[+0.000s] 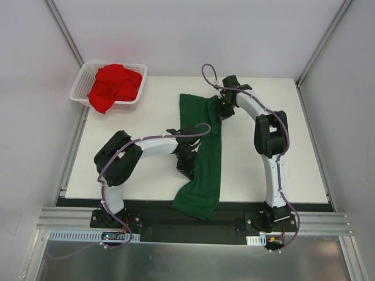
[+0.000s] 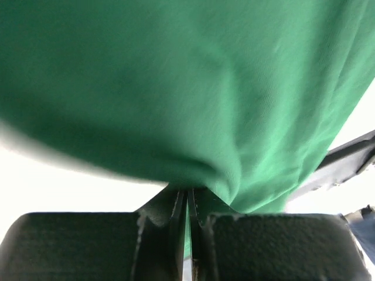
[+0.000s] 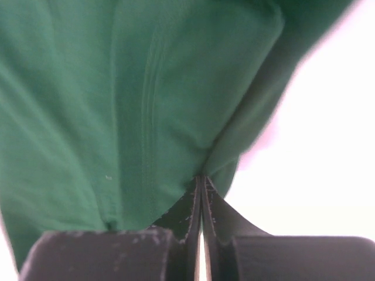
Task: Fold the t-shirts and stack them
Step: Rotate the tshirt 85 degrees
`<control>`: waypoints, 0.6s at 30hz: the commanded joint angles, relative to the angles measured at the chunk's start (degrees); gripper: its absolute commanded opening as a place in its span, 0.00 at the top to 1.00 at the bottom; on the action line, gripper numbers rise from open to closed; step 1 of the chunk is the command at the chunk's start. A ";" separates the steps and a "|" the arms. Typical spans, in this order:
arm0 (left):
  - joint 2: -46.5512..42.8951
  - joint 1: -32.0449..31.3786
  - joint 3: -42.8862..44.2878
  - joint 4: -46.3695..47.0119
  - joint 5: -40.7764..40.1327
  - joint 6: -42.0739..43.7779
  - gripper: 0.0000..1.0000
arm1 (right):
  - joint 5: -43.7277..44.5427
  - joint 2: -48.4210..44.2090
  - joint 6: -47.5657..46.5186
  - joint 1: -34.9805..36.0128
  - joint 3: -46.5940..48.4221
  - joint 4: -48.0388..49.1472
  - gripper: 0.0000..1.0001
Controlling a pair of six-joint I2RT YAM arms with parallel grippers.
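The dark green t-shirt [image 1: 206, 155] lies stretched in a long band from the table's far middle down over the near edge. My left gripper [image 1: 187, 162] is shut on its left side, low down; in the left wrist view the green cloth [image 2: 193, 88] fills the frame and is pinched between the fingers [image 2: 188, 196]. My right gripper [image 1: 223, 109] is shut on the shirt's far right edge, and the right wrist view shows the cloth [image 3: 129, 105] nipped at the fingertips [image 3: 201, 182]. The red t-shirt [image 1: 114, 85] sits crumpled in the basket.
A white mesh basket [image 1: 80, 85] stands at the table's far left corner. The white table top [image 1: 263, 170] ends at a dark rail [image 1: 152, 211] along the near edge, where the green shirt's end hangs over. Grey walls close in on three sides.
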 commanded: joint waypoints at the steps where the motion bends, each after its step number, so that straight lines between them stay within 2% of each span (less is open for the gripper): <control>1: -14.02 0.46 -3.22 -3.59 -11.61 -1.88 1.00 | 5.87 -11.71 1.15 0.04 -5.04 2.45 0.99; 4: -21.07 1.78 -4.63 -6.30 -17.08 -1.97 1.00 | 8.16 -17.69 1.68 0.04 -7.33 3.33 0.99; 7: -32.13 5.29 -5.51 -9.29 -23.23 -1.88 1.00 | 9.30 -21.57 1.94 0.22 -8.74 3.16 0.99; 10: -38.38 9.60 -6.91 -10.27 -26.06 -1.27 1.00 | 6.59 -25.53 3.08 0.57 -10.41 2.46 0.99; 12: -40.25 11.45 -7.80 -10.19 -27.82 -0.65 1.00 | 3.43 -27.46 3.35 1.53 -12.69 2.46 0.99; 18: -45.18 11.46 -8.59 -9.05 -33.35 -0.39 1.00 | -3.16 -30.10 6.07 4.08 -21.90 5.88 0.99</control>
